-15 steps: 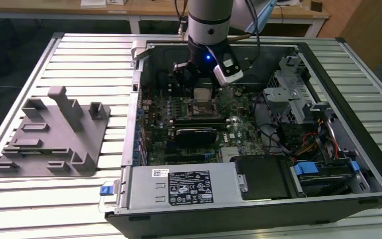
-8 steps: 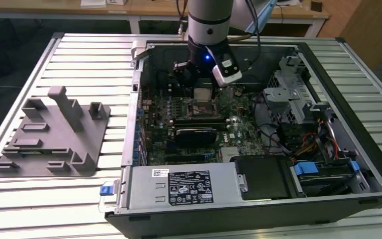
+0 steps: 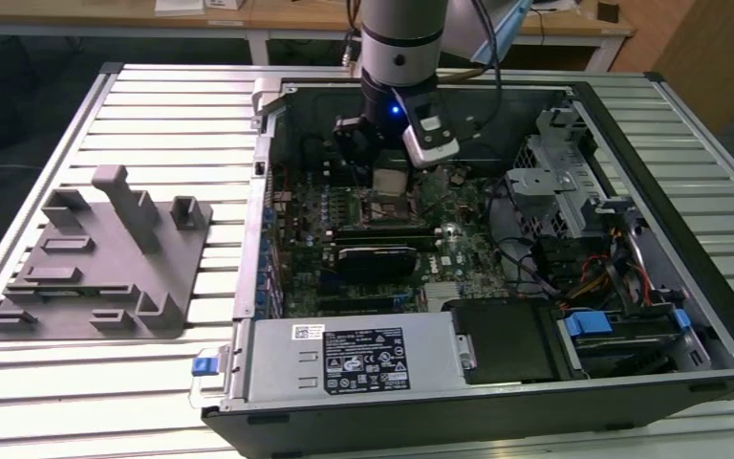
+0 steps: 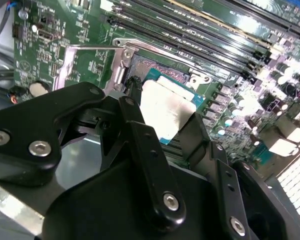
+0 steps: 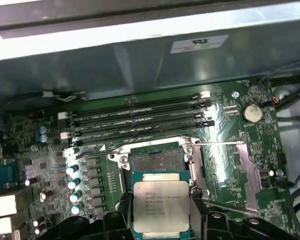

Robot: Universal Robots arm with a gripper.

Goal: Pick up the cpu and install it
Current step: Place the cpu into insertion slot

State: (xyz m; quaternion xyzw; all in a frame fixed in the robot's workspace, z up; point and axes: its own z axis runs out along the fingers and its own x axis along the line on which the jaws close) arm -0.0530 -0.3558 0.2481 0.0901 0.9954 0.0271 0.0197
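Note:
My gripper (image 3: 390,178) is down inside the open computer case (image 3: 495,382) and shut on the cpu (image 3: 390,182). In the first wrist view the cpu (image 5: 161,205) is a flat square chip with a silvery top plate, held level by its two side edges between the black fingers (image 5: 124,206). It hovers just off the open black socket (image 5: 156,161) of the green motherboard (image 5: 35,165), partly overlapping its near edge. The second wrist view has the cpu (image 4: 167,107) between both fingers (image 4: 135,92), close above the socket frame (image 4: 125,55).
The socket's metal load plate (image 5: 235,170) lies swung open beside it. Several memory slots (image 5: 140,117) run behind the socket, capacitors (image 5: 75,182) beside it. A grey fixture block (image 3: 99,258) sits on the slatted table at the exterior view's left. Power supply (image 3: 355,359) and drive cage (image 3: 558,186) fill the case.

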